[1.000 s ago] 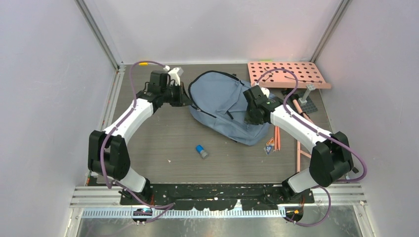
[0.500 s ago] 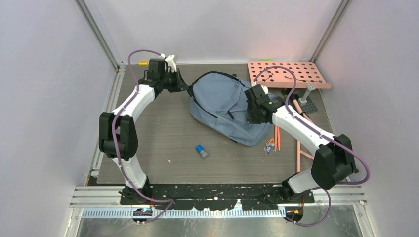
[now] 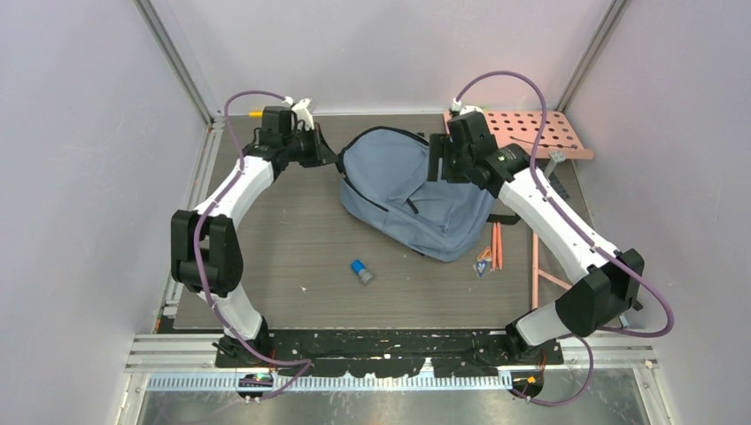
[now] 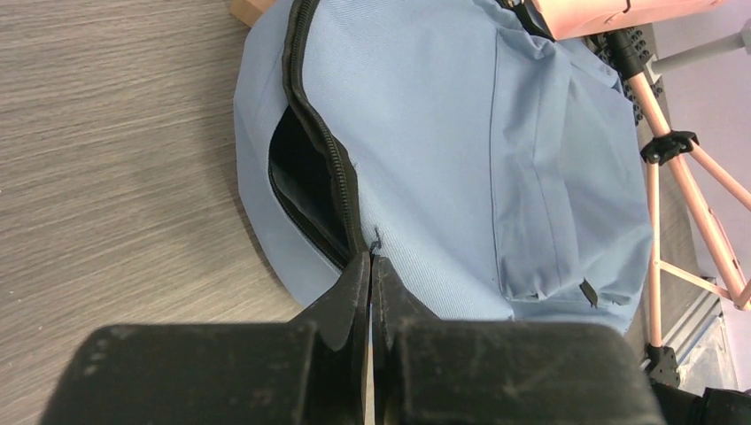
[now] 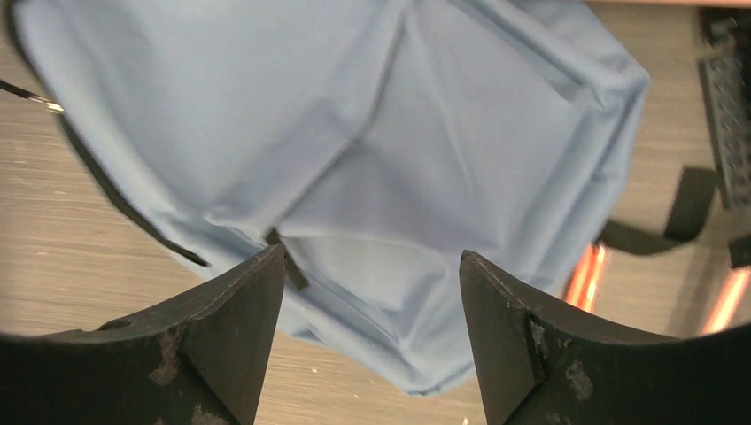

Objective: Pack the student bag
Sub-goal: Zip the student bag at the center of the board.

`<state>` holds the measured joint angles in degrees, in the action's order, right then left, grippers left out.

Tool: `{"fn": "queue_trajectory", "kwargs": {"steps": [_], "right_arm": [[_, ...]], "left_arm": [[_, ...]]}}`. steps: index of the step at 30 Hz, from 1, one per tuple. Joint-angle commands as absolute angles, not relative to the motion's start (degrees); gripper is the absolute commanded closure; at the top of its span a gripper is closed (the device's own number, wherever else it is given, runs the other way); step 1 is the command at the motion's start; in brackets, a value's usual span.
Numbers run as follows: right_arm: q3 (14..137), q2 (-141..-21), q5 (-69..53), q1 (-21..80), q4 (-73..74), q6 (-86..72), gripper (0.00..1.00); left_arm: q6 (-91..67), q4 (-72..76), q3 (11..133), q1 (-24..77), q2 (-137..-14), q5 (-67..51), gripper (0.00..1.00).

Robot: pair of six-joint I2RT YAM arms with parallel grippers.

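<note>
- Left gripper (image 4: 370,266) is pinched tight at the zipper (image 4: 321,142) of the student bag (image 3: 403,190); whether anything is caught between its tips is unclear. Right gripper (image 5: 372,257) hangs spread above the bag, holding nothing.
- Best to pull along the zipper line — the right should probably pin the bag first.
- The bag lies flat on the far half of the wood-grain table (image 3: 283,239); pale walls (image 3: 80,177) enclose it.
</note>
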<state>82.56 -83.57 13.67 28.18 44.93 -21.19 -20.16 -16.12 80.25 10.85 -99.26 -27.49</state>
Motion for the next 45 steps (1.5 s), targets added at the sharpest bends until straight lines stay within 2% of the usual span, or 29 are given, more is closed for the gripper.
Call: {"fn": "queue_trajectory", "kwargs": {"steps": [1,10,16,22,24,27,33,34,36,38,40,45], "right_arm": [[89.32,-87.66,7.35,28.48,37.56,-19.08,0.22],[95.52,-100.29,0.97,37.55,28.32,-15.73,0.19],[105.28,-109.42,-2.71,42.05,34.70,-8.46,0.19],[108.12,-113.59,-0.70,43.73,35.58,-5.15,0.19],[108.30,-114.61,-0.24,44.03,35.36,-4.20,0.20],[109.22,-116.02,1.78,44.47,35.19,-3.15,0.28],[110.62,-119.67,3.24,45.46,35.07,-1.95,0.32],[110.77,-120.25,3.64,45.64,35.02,-1.94,0.34],[111.57,-120.96,5.06,45.82,35.05,-2.09,0.48],[112.68,-121.13,5.92,45.79,35.14,-2.43,0.76],[113.28,-120.61,6.20,45.79,34.90,-3.44,0.91],[112.52,-117.51,3.72,45.80,35.06,-4.36,0.97]], "left_arm": [[-20.65,-14.27,79.89,10.22,-93.59,-29.43,1.00],[-16.07,-20.02,83.39,10.24,-94.92,-37.20,1.00],[-16.31,-20.47,82.94,10.20,-93.95,-37.67,1.00],[-18.98,-22.50,84.50,10.20,-94.49,-38.34,1.00],[-19.68,-23.32,84.89,10.22,-94.53,-38.81,1.00],[-19.84,-26.28,86.14,10.21,-95.21,-38.00,1.00],[-19.63,-29.37,88.48,10.20,-96.42,-37.55,1.00],[-19.76,-29.36,88.69,10.20,-96.38,-37.35,1.00],[-19.67,-29.78,89.40,10.07,-96.77,-36.97,1.00],[-19.35,-30.52,90.10,9.85,-97.48,-36.62,1.00],[-19.40,-30.50,90.26,9.25,-98.05,-36.31,1.00],[-19.81,-29.69,90.31,8.04,-99.04,-35.20,1.00]]}}
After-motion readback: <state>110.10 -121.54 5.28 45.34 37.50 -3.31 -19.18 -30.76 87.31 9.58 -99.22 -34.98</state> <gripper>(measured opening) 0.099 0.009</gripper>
